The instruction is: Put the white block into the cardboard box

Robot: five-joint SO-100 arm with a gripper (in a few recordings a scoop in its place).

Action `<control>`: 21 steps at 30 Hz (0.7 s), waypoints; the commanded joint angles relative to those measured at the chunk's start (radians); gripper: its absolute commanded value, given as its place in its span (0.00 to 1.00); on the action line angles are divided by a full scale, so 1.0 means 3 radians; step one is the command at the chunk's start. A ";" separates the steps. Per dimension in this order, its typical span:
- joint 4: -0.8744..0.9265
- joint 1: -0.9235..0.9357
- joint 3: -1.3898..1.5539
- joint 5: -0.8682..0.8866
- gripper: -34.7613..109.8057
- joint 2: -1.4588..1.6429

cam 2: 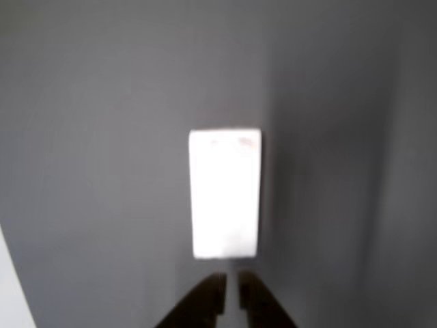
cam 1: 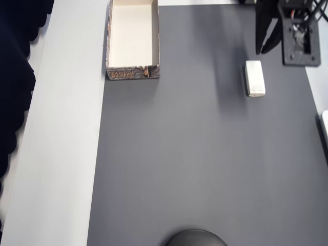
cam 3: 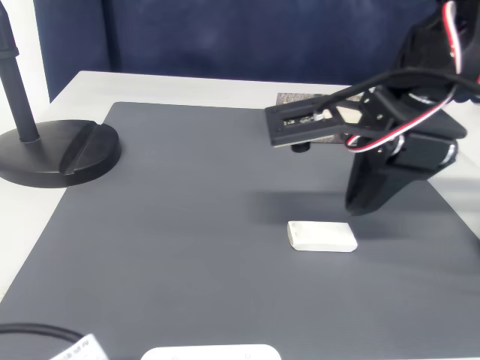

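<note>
The white block (cam 1: pixel 254 78) lies flat on the grey mat at the right side of the overhead view, alone and untouched. My gripper (cam 1: pixel 262 51) hovers just beyond its far short end, fingers drawn together and holding nothing. In the wrist view the block (cam 2: pixel 225 193) sits straight ahead of the fingertips (cam 2: pixel 213 301), which leave only a thin slit between them. The fixed view has the gripper (cam 3: pixel 357 207) above and to the right of the block (cam 3: pixel 322 236). The cardboard box (cam 1: pixel 132 41), cream inside, stands open at the mat's top left; a strip of it (cam 3: pixel 289 98) peeks out behind the arm.
A black stand with a round base (cam 3: pixel 60 154) sits at the mat's left in the fixed view and also as a round base (cam 1: pixel 196 239) at the bottom edge overhead. A white object (cam 3: pixel 210 352) lies at the near edge. A white tabletop (cam 1: pixel 61 154) borders the mat.
</note>
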 commanded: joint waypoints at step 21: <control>0.0210 -0.0005 -0.1099 0.0235 0.23 -0.0905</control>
